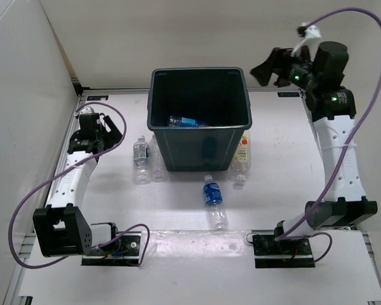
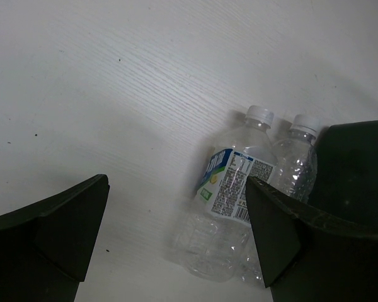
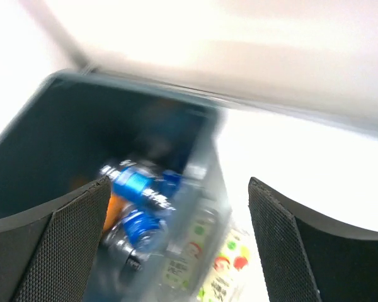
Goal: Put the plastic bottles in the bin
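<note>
Plainly nearer, the left fingers (image 2: 50, 233) gape wide and empty, two clear plastic bottles (image 2: 233, 189) lying just ahead, caps pointing away, beside the dark teal-grey square plastic bin (image 2: 359, 163); right fingers (image 3: 57, 245), equally open, hold nothing.

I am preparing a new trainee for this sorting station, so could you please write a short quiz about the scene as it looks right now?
1. How many bottles lie on the table just left of the bin?
2. True or false: the right gripper is holding a bottle.
3. Where is the bottle with the yellowish label?
A. inside the bin
B. on the table beside the bin, on its right
C. between the two arm bases

Key:
1. Two, side by side, both with white caps.
2. False: its jaws stand open with nothing between them.
3. B
</note>
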`<control>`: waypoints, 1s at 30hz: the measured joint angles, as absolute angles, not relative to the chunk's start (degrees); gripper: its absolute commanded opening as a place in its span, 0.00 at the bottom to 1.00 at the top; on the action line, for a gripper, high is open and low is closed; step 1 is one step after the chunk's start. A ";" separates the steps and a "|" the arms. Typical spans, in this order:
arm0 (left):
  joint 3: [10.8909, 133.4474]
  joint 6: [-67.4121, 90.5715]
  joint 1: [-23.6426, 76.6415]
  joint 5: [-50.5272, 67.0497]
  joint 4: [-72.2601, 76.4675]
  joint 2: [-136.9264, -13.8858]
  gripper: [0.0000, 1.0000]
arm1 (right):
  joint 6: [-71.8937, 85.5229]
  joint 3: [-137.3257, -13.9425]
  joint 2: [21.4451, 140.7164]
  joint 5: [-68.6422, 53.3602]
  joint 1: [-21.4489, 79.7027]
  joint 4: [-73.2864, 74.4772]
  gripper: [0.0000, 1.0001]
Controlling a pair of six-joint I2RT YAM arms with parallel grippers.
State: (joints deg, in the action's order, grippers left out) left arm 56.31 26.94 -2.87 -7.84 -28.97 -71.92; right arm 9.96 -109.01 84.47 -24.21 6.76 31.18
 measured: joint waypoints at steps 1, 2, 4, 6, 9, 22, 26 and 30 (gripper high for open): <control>56.55 26.92 -2.87 -7.75 -29.28 -72.29 1.00 | 11.68 -107.90 84.34 -22.98 4.69 30.89 0.90; 56.80 26.87 -2.87 -7.62 -29.61 -72.55 1.00 | 13.23 -106.76 84.34 -22.13 2.17 30.96 0.90; 57.04 26.83 -2.87 -7.46 -29.98 -72.93 1.00 | 15.62 -104.55 84.84 -21.39 -1.80 31.55 0.90; 57.06 26.83 -2.87 -7.40 -30.04 -72.97 1.00 | 17.26 -101.93 85.67 -21.54 -5.17 31.86 0.90; 57.08 26.85 -2.87 -7.25 -30.04 -72.97 1.00 | 18.09 -95.39 86.87 -24.25 -8.08 32.64 0.90; 57.06 27.51 -2.87 -7.01 -30.28 -72.64 1.00 | 8.29 -83.33 100.90 -31.99 -5.80 42.33 0.90; 57.06 27.70 -2.87 -7.03 -30.74 -72.53 1.00 | 5.65 -83.66 104.27 -31.90 -5.10 44.23 0.90; 57.06 27.94 -2.90 -7.05 -31.75 -72.53 1.00 | 3.81 -84.77 108.31 -31.18 -2.96 46.33 0.90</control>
State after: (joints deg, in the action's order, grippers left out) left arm 57.06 27.94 -2.90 -7.05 -31.75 -72.53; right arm 3.81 -84.77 108.31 -31.18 -2.96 46.33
